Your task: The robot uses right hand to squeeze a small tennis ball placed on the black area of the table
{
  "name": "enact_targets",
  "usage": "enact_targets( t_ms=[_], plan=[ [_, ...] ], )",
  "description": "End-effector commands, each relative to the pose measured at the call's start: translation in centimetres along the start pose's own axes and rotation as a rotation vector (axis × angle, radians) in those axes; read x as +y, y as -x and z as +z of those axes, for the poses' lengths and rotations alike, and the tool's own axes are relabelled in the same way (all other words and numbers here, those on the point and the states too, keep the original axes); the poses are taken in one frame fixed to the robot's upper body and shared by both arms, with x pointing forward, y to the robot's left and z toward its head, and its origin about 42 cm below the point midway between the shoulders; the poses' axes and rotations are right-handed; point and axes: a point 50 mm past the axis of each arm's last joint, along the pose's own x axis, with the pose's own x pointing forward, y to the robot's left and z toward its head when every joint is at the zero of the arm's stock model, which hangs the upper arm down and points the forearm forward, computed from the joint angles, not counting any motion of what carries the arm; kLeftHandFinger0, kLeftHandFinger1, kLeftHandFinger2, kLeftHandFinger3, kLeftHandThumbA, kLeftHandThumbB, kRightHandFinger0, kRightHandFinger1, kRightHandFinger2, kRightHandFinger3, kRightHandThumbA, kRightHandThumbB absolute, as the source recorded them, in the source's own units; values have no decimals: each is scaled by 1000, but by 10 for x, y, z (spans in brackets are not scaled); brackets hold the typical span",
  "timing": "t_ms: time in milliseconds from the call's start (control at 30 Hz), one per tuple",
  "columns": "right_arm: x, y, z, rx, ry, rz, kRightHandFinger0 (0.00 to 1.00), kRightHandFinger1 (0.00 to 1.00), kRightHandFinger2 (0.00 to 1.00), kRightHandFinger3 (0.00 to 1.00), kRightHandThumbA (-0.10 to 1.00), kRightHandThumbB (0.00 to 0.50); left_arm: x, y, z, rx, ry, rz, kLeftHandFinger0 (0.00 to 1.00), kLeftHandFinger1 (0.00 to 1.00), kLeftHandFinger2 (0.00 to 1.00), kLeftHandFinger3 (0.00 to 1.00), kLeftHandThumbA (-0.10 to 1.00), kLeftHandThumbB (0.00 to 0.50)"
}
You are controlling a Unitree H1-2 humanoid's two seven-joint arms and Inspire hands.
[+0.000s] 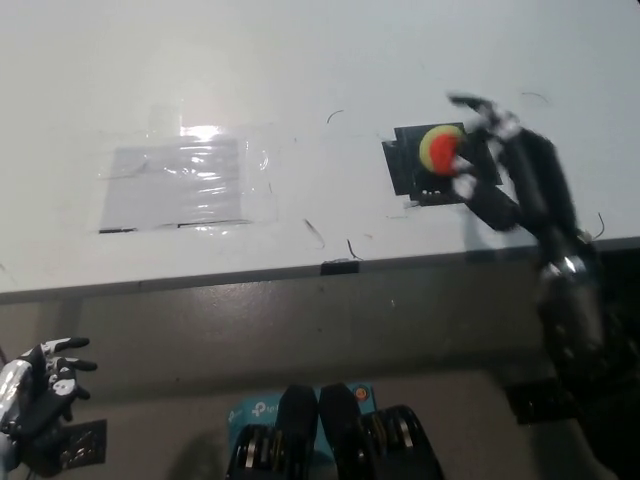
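The ball [437, 149] looks soft and light. It sits just left of the right hand [510, 165], whose fingers are spread and hold nothing; take it around the middle.

The left hand [40, 385] rests low, fingers apart.

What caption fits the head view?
Right hand beside the ball on the black patch; left hand idle.

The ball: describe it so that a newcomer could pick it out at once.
On the white table, look toward the right side for a small black square patch. The small tennis ball sits on it, just beside the black right hand. It is round, yellow-green and orange-red, the only brightly coloured thing on the tabletop.
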Motion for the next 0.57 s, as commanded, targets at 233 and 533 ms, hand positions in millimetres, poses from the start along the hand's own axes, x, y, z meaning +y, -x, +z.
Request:
enact_targets(
  t_ms=[233, 533],
  plan=[
    [-33, 95, -61, 232, -739, -379, 0, 0, 53, 537, 223, 116, 18, -1, 13, -55, -50, 20, 265, 388, 540, 652, 109, 150],
    [16, 114, -101, 433, -799, -402, 0, 0, 1, 431, 158, 128, 18, 2, 10, -46, -47, 18, 272, 386, 519, 627, 39, 150]
  ],
)
